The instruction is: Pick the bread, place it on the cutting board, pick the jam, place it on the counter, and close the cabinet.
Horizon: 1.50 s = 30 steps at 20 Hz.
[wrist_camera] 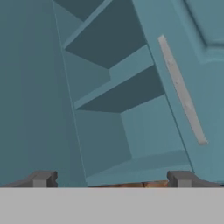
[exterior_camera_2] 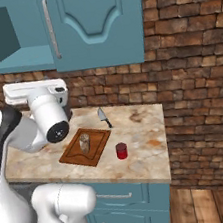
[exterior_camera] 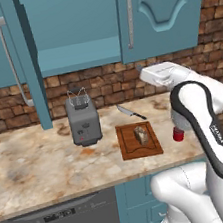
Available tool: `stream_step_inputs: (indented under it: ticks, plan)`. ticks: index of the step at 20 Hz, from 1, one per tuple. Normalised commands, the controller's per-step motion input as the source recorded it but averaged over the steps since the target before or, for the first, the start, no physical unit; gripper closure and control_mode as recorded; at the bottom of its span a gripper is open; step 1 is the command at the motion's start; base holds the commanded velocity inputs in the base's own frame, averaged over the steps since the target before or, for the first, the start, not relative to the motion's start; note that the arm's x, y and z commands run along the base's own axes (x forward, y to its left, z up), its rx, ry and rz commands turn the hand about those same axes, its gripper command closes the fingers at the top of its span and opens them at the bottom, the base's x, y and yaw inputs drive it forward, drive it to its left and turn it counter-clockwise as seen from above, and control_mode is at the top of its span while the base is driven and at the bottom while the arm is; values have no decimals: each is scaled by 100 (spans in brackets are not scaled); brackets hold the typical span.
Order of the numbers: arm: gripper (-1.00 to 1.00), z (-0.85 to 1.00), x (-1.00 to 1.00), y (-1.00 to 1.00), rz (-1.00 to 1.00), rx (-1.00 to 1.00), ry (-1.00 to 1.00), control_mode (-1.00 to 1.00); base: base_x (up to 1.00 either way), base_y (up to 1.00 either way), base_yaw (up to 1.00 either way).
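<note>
The cabinet stands open ahead of the pincer, its teal shelf bare. Below the pincer, the bread sits upright on the cutting board; the jam stands upright on the counter beside the board. The raised arm aims its wide-open, empty pincer into the cabinet.
</note>
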Motion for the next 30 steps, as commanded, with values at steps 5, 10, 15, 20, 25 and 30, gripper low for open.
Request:
stream_step_inputs:
  ticks: [5,10,15,20,25,30]
  plan:
    - [-100,15,-52,0,0,0,0,-100,0,0,0]
    - [-100,15,-50,0,0,0,2,-100,0,0,0]
    - [-100,19,-51,2,-1,0,6,-100,0,0,0]
    - [-100,22,-56,2,-2,0,7,-100,0,0,0]
    - [-100,15,-55,5,-4,0,7,-100,0,0,0]
    - [-100,7,-56,7,-4,0,4,-100,0,0,0]
